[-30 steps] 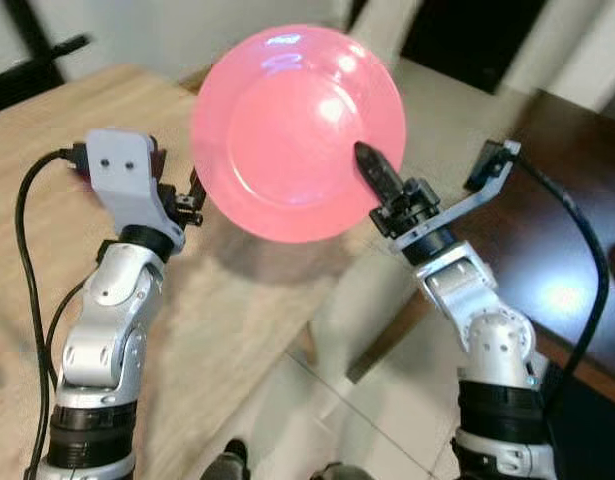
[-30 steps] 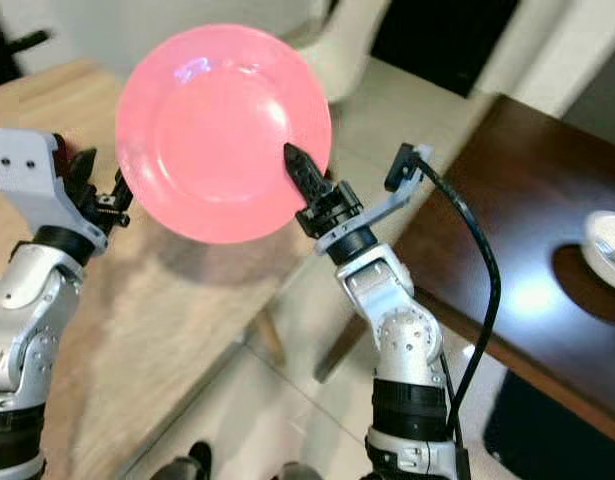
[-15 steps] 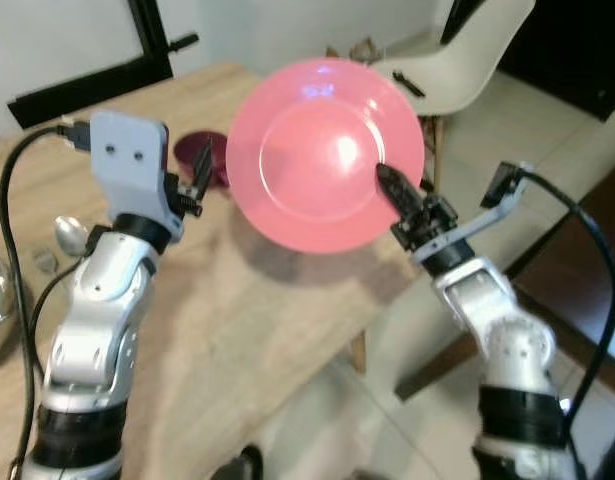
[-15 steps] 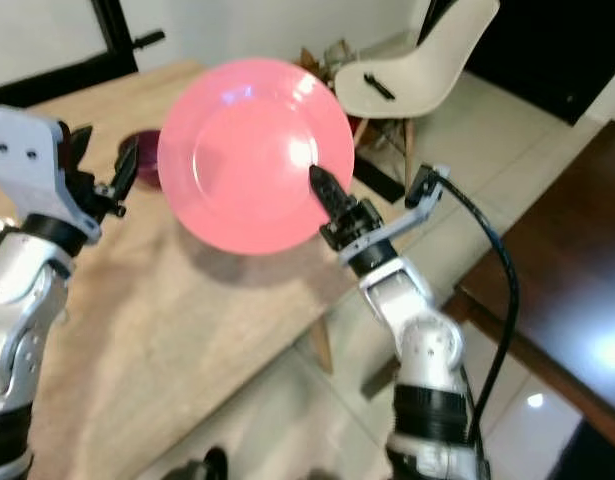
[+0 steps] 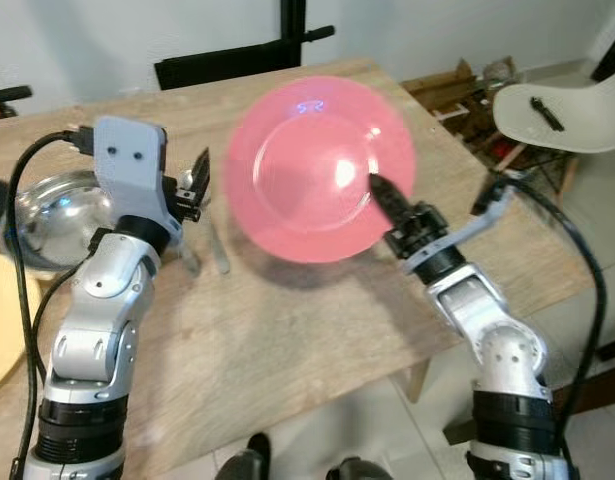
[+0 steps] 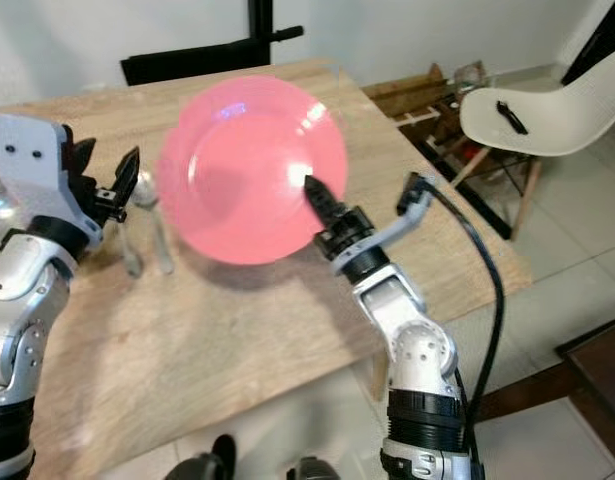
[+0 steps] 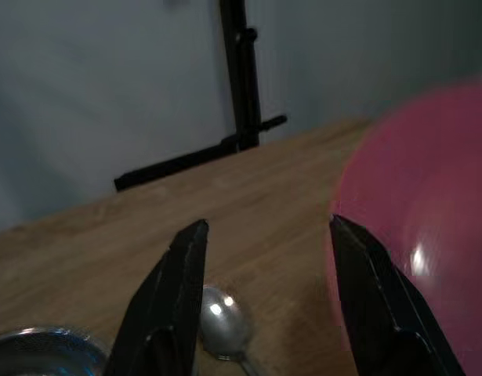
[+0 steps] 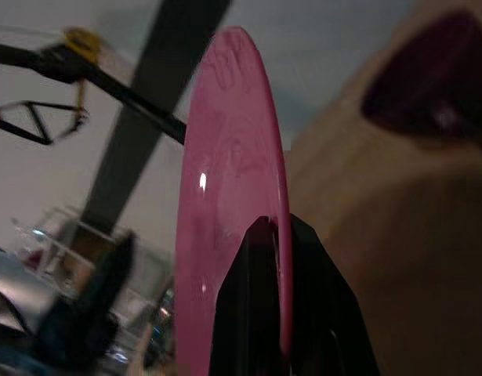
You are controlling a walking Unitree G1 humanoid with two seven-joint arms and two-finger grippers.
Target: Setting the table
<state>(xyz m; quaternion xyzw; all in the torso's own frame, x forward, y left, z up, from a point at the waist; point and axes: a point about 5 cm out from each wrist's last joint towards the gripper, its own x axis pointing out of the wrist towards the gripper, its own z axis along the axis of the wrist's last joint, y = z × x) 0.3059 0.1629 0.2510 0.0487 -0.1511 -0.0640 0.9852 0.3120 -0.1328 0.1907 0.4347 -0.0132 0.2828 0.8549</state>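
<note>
Above my wooden table (image 5: 287, 330), right gripper (image 6: 322, 200) pinches pink plate (image 5: 307, 165) — left gripper (image 7: 268, 305) gapes empty at 9 o'clock; its wrist view reveals a spoon (image 7: 221, 333).

Plate (image 5: 317, 165) above table (image 5: 287, 330); spoon (image 5: 192, 215) left; bowl (image 5: 47, 215) farther left.

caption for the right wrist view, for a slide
Right gripper shut on the pink plate's rim.

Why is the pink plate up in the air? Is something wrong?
Nothing is broken or spilled. The pink plate is tilted above the wooden table because the right hand pinches its rim, not yet setting it down. The left hand is open near a spoon.
</note>
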